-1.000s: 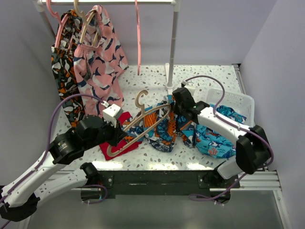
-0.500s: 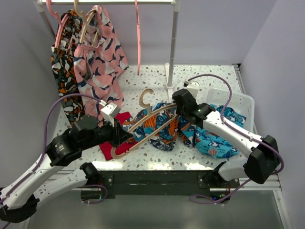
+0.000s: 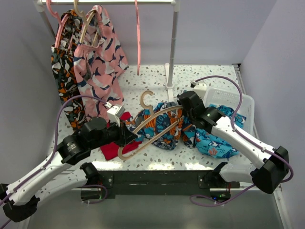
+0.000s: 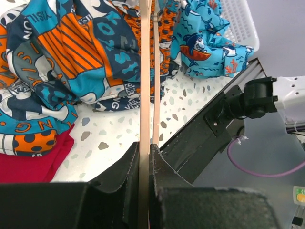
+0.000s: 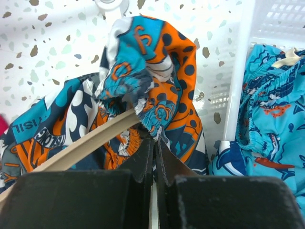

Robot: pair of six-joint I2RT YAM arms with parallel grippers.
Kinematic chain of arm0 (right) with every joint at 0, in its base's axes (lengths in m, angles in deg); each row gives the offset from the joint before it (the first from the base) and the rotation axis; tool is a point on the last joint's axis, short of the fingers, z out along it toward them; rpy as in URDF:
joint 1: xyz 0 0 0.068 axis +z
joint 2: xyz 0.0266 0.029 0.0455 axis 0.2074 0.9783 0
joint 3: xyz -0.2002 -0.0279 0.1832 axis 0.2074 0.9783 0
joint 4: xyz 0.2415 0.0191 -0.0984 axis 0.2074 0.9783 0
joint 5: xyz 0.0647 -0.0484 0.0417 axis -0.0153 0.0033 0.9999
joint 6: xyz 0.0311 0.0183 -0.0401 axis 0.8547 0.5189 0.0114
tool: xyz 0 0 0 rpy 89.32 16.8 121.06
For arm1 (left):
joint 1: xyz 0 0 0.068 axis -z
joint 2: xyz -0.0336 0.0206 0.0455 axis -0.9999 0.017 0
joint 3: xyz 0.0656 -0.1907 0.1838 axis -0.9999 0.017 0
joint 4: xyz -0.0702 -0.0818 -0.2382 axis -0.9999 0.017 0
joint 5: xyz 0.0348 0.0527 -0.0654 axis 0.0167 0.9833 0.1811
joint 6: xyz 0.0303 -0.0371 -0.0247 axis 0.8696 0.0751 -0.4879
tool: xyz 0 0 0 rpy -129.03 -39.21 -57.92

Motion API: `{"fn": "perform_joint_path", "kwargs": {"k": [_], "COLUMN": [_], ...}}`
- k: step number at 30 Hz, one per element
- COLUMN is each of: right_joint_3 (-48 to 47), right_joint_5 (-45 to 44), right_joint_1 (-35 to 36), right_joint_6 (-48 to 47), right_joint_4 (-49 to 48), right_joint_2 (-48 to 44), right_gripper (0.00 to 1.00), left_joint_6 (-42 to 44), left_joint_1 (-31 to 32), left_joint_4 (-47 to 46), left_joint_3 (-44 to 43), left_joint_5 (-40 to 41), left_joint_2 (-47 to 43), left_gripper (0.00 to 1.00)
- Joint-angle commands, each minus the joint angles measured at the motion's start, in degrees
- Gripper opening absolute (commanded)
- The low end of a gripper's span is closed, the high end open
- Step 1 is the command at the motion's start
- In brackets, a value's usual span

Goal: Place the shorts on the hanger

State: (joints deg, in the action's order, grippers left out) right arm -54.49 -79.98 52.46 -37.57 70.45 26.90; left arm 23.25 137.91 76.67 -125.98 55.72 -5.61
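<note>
Change since half a second earlier: left arm and hanger (image 3: 157,121) shifted right; right arm's elbow swung out to the right.

- Left gripper (image 3: 127,135): jaws clamped on the hanger's near-left end. Wrist view shows the tan bar pinched between the fingers (image 4: 133,167).
- Hanger: tilted, hook to the far side, lying across the shorts (image 3: 164,130). Its right end runs under the bunched fabric at the right gripper (image 3: 185,109).
- Right gripper: jaws together, pinching a gathered edge of the shorts, which is lifted above the hanger's arm.
- Shorts: at the table's (image 3: 152,76) centre, mostly heaped on the surface, between the two grippers.
- Red cloth (image 3: 112,149): near left, beneath the hanger's end.
- Turquoise shorts (image 3: 214,139): right, spilling from the white basket (image 3: 238,98).
- Pink shorts (image 3: 102,57): hung on the rail, far left.
</note>
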Motion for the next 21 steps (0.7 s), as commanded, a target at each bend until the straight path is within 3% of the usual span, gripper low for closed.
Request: {"fn": "perform_joint_path", "kwargs": {"k": [1, 5, 13, 17, 21], "right_joint_3": [-3.93, -5.08, -7.8, -8.68, -10.44], "right_joint_5": [-2.89, 0.71, -2.28, -0.95, 0.98], "right_joint_1": [0.2, 1.52, 3.37, 3.46, 3.54], "right_joint_6": [-1.18, -0.83, -0.74, -0.65, -1.09], "right_joint_4": [0.93, 0.84, 3.48, 3.22, 3.13], "right_joint_2": [-0.54, -0.27, 1.57, 2.36, 3.41], "right_gripper": [0.0, 0.0, 0.0, 0.0, 0.0], "left_joint_6": [-0.64, 0.77, 4.63, 5.42, 6.22], "left_joint_1": [0.07, -0.01, 0.07, 0.07, -0.01], "left_joint_4": [-4.27, -7.86, -6.65, -6.03, -10.85], "left_joint_3": [1.6, 2.92, 1.35, 1.25, 3.8], "left_joint_5": [2.86, 5.84, 14.29, 13.86, 7.1], "left_joint_2": [-0.53, -2.11, -5.63, -5.81, -5.98], "left_gripper": [0.0, 0.0, 0.0, 0.0, 0.0]}}
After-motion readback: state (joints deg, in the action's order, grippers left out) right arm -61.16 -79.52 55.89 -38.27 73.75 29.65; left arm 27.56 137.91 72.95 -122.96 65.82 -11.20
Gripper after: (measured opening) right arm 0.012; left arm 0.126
